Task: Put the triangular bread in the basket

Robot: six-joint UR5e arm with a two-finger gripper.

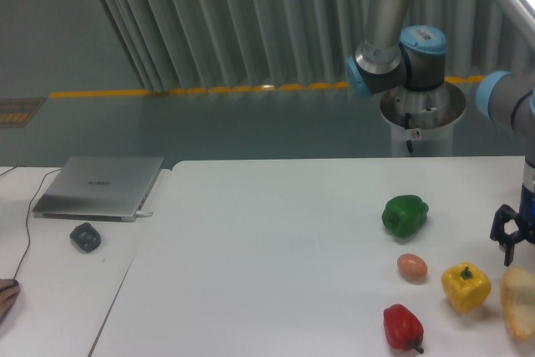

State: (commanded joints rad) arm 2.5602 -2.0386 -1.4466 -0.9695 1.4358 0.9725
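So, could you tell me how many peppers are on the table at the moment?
3. The green pepper lies farthest back, the yellow pepper sits beside the triangular bread at the right edge, and the red pepper lies nearest the camera. None looks hidden.

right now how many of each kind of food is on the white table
peppers: 3 – green pepper, yellow pepper, red pepper
eggs: 1 – brown egg
breads: 1 – triangular bread, cut off by the right edge of the picture
total: 5
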